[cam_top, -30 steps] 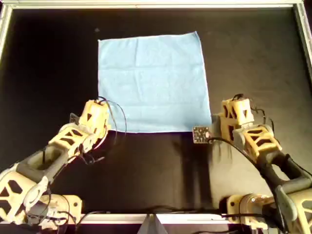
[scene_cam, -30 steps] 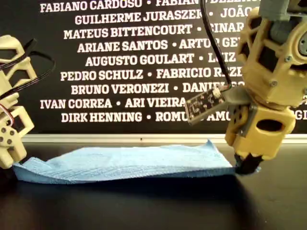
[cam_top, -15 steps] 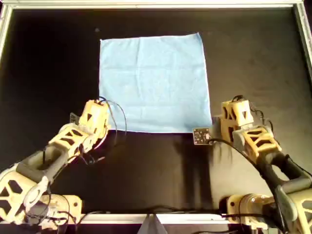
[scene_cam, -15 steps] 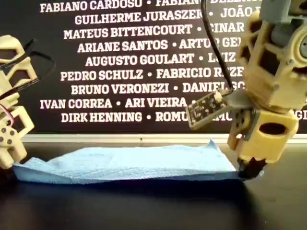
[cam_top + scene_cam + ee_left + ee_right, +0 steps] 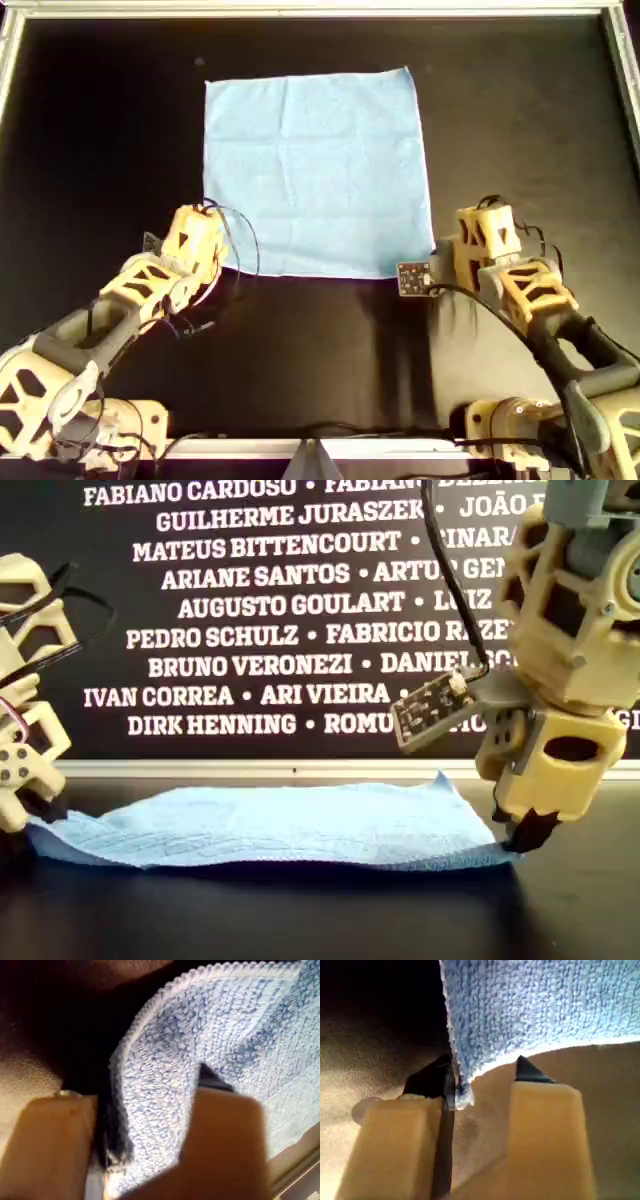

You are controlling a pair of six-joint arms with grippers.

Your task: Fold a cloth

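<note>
The cloth (image 5: 315, 170) lies spread flat on the black table, a light-blue square with faint creases. In the exterior view the cloth (image 5: 280, 820) rises slightly in the middle. My left gripper (image 5: 203, 222) sits at the near corner on the overhead view's left. The left wrist view shows my left gripper (image 5: 145, 1090) with bunched cloth (image 5: 240, 1025) filling the gap between its fingers. My right gripper (image 5: 440, 262) is at the near corner on the overhead view's right. My right gripper (image 5: 482, 1075) has its jaws apart, and the cloth (image 5: 535, 1005) corner touches one finger.
A metal frame (image 5: 320, 10) borders the table's far edge and sides. A black board with white names (image 5: 250, 630) stands behind the table in the exterior view. A small circuit board (image 5: 412, 277) juts from the right gripper toward the cloth's near edge.
The cloth has slid a little toward the arms' bases. The right gripper moved with its corner toward the exterior view's right and slightly lower. The left arm has barely moved.
</note>
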